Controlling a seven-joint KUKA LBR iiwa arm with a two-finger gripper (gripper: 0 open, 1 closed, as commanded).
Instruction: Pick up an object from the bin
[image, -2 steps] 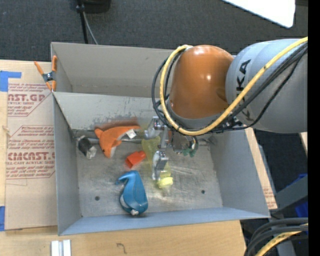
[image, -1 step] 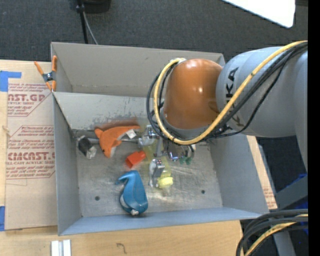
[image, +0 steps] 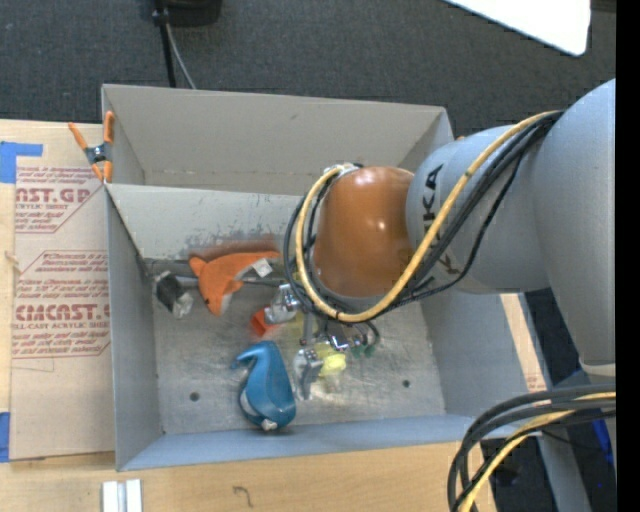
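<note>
Grey metal bin (image: 130, 330), floor scuffed and largely bare. Nearest the front wall, a blue curved toy (image: 268, 385): long axis roughly front to back, narrow hooked end pointing back and left, blunt end close to the front wall. Just beyond and to its right, the gripper (image: 315, 355), low over a small yellow-green piece (image: 332, 365); open or closed, impossible to tell. Nothing visibly lifted, so judged early: grasp and lift both left to do. Yellow-green piece too small to give an axis. Farther back, an orange thing (image: 228, 272) lying crosswise near the rear wall.
</note>
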